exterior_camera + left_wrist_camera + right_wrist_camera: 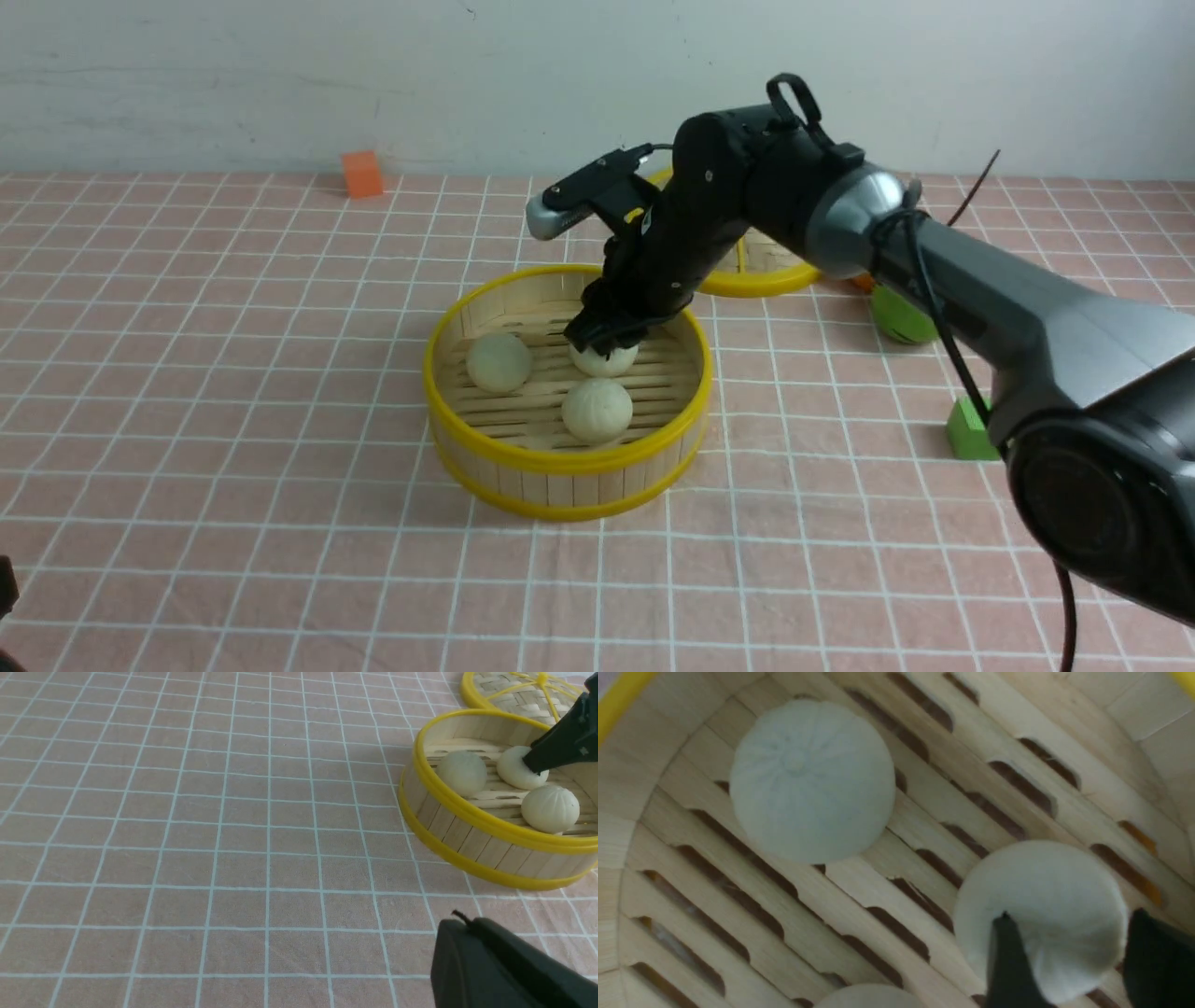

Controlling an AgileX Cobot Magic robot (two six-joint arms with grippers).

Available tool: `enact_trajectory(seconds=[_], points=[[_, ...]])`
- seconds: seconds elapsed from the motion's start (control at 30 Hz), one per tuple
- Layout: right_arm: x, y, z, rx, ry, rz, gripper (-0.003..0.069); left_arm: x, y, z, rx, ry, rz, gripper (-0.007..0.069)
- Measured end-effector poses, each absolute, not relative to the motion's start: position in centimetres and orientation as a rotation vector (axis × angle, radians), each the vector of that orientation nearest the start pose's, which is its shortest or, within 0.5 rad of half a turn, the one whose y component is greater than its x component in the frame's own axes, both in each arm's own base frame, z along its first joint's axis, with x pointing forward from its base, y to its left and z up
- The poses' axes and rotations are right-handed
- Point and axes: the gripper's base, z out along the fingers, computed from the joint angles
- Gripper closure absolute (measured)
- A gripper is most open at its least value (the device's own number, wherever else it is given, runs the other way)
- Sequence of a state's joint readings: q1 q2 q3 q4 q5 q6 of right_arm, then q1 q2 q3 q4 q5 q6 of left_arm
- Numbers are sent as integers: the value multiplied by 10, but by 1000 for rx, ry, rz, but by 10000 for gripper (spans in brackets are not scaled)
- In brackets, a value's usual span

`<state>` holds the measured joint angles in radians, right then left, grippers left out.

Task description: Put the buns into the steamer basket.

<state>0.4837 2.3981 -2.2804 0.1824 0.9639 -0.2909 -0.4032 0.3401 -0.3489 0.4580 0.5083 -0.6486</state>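
Bamboo steamer basket (pixel 569 457) holds two buns (pixel 499 362) and the right hand (pixel 605 341) is letting go of the third bun (pixel 611 360) inside, so next it must open up and lift away

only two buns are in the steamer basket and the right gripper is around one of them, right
No: three buns are in the steamer basket, not two, as the front view shows. The right gripper is around one of them, the back bun.

One pleated bun (pixel 812 779) lies free on the steamer basket (pixel 859 891)'s slatted floor. A second bun (pixel 1041 905) sits between two black fingers (pixel 1011 970), and a third bun (pixel 871 999)'s edge shows.
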Motion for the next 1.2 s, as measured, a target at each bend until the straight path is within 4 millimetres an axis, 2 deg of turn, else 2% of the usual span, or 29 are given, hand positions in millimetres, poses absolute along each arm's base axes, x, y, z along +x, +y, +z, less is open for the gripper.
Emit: enact_trajectory(seconds=[0.07,0.1,0.13,0.17,0.2,0.23,0.27,0.33,0.37,0.4,0.43,0.5,0.53,0.57,0.63,0.67,0.7,0.73,0.77,0.83,0.87,0.9,0.93,1.03,1.07,1.1,1.2], points=[[460,254,252,-878,2402,313,193,79,-12,268,12,1935,-220,638],[456,250,266,-875,2393,314,171,79,-12,268,12,1935,-220,638],[455,249,270,-872,2386,314,167,79,-12,268,12,1935,-220,638],[445,243,300,-868,2351,311,156,79,-12,268,12,1935,-220,638],[431,234,336,-869,2297,294,176,79,-12,268,12,1935,-220,638],[426,231,347,-868,2279,285,188,79,-12,268,12,1935,-220,638],[407,219,386,-855,2209,256,249,79,-12,268,12,1935,-220,638],[382,204,431,-827,2122,227,350,79,-12,268,12,1935,-220,638],[375,200,441,-817,2101,221,379,79,-12,268,12,1935,-220,638],[343,180,483,-771,2016,194,522,79,-12,268,12,1935,-220,638],[324,169,502,-743,1972,188,580,79,-12,268,12,1935,-220,638],[296,152,523,-697,1918,172,657,79,-12,268,12,1935,-220,638],[276,141,533,-659,1883,174,673,79,-12,268,12,1935,-220,637],[265,134,535,-633,1864,165,677,79,-12,267,12,1936,-220,637],[240,118,530,-573,1811,156,677,79,-12,267,12,1936,-220,637],[234,114,519,-556,1792,151,677,79,-12,267,12,1936,-220,637],[220,105,511,-525,1746,147,677,79,-12,267,12,1937,-219,637],[218,104,508,-520,1740,153,677,79,-12,267,12,1937,-219,636],[205,96,477,-496,1693,154,677,79,-12,267,12,1937,-219,636],[191,89,461,-471,1661,171,676,79,-12,267,12,1937,-219,636],[173,81,423,-447,1662,205,676,79,-12,267,12,1937,-219,636],[172,81,412,-454,1685,201,676,79,-12,267,12,1937,-219,636],[154,72,378,-432,1710,227,676,79,-12,267,12,1937,-219,636],[131,60,319,-414,1795,249,675,79,-12,267,12,1937,-219,636],[128,59,317,-404,1789,258,675,79,-12,267,12,1937,-219,636],[118,54,295,-390,1809,277,675,79,-12,267,12,1937,-219,636],[93,44,263,-317,1768,365,672,79,-12,267,12,1937,-219,636]])
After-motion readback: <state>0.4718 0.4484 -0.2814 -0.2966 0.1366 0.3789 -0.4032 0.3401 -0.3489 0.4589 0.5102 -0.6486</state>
